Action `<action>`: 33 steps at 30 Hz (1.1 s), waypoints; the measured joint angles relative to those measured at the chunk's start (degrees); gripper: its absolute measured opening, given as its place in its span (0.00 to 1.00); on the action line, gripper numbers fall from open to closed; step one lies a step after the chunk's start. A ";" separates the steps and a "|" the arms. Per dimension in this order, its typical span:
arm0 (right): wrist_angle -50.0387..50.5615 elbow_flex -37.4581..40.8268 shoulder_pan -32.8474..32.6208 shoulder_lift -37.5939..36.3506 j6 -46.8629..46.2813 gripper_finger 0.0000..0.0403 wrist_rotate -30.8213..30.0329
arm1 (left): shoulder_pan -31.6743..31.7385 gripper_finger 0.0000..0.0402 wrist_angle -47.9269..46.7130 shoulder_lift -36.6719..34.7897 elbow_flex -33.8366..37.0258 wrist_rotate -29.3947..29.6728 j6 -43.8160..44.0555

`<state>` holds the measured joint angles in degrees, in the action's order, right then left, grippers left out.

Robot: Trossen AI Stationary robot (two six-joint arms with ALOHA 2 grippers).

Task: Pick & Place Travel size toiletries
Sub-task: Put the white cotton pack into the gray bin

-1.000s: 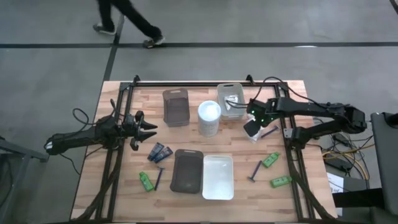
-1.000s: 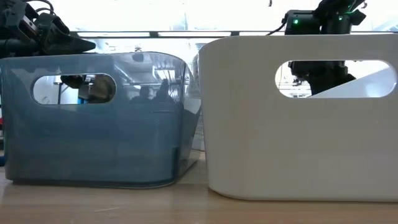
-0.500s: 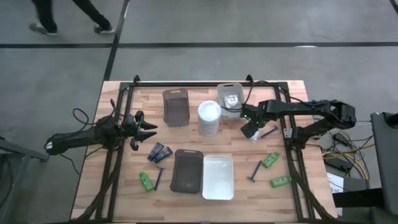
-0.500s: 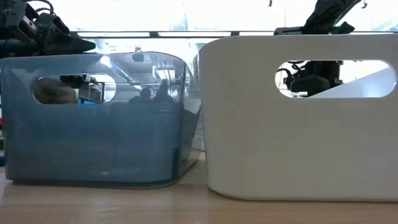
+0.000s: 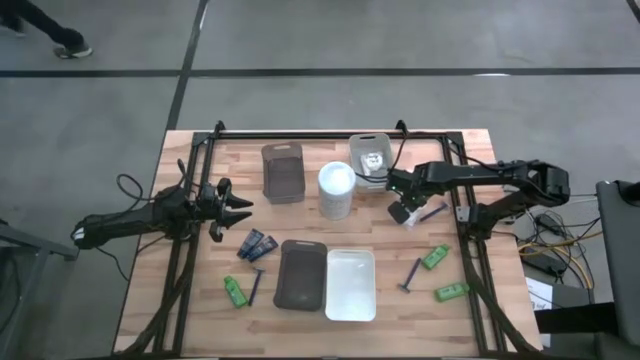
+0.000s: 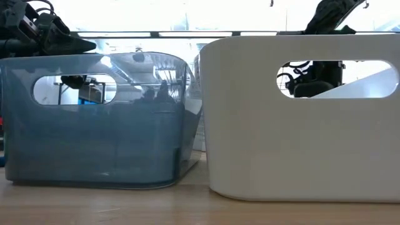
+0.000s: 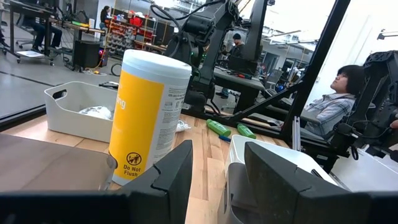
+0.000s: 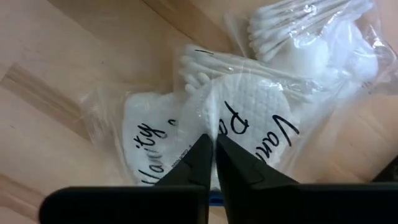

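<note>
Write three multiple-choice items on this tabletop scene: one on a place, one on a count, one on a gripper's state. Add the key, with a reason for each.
1. Where does the tall white cylinder stand?
A. Between the grey tray and the far white tray
B. Inside the near white tray
C. At the table's near left corner

2. How many green bottles lie on the table?
A. One
B. Three
C. Five

3. What is the right gripper doing?
A. Hanging open over a razor
B. Pinching a clear-wrapped packet
C. Holding a green bottle

Key: 1 A, since the high view shows the cylinder between those two trays. 2 B, since one bottle lies near the left and two near the right edge. 3 B, since the right wrist view shows its fingers closed on the wrap of a packet of cotton pads and swabs. The left gripper waits at the table's left.
</note>
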<state>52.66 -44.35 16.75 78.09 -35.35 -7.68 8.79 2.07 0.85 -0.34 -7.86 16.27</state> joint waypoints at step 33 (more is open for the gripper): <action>15.83 -14.63 0.39 -14.96 -2.21 0.02 -2.05 | -0.01 0.38 0.00 -0.01 0.00 -0.02 0.00</action>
<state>68.49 -58.97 17.14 63.13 -37.56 -9.74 8.78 2.07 0.84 -0.34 -7.88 16.27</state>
